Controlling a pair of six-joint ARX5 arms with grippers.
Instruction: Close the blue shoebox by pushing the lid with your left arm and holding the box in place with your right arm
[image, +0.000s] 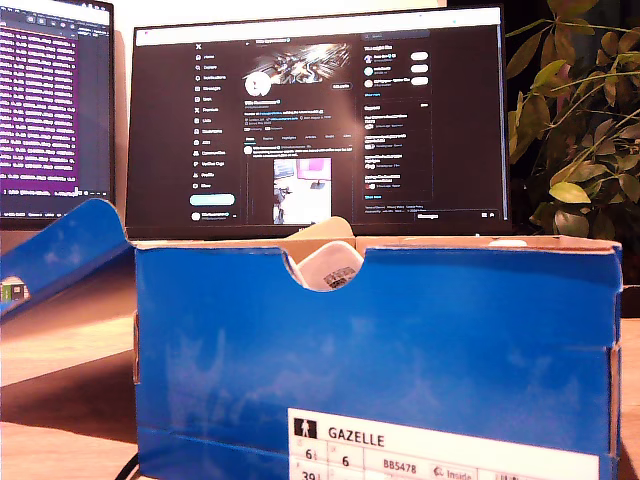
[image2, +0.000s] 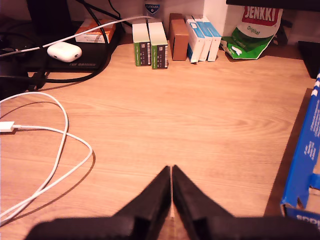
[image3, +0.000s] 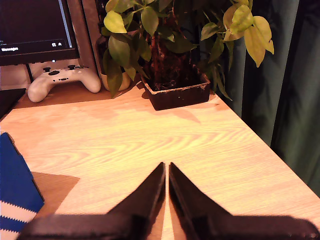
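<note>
Exterior view: the box (image: 375, 345) fills the middle, its lid (image: 60, 250) tilted open at 9 o'clock; light, bendy card, likely to slide.

First wrist view: my first tool (image2: 171, 200) is closed, empty, box nearby.

Second wrist view: my second tool (image3: 166, 197) is closed, empty; what looks like the box corner is nearby.

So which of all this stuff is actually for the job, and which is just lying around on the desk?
For the job:
- blue shoebox, open
- its lid, hanging out on the exterior view's left
- my first pincer and second pincer, both shut

Just lying about:
- white cable
- earbud case
- game controller
- potted plant
- monitors
</note>
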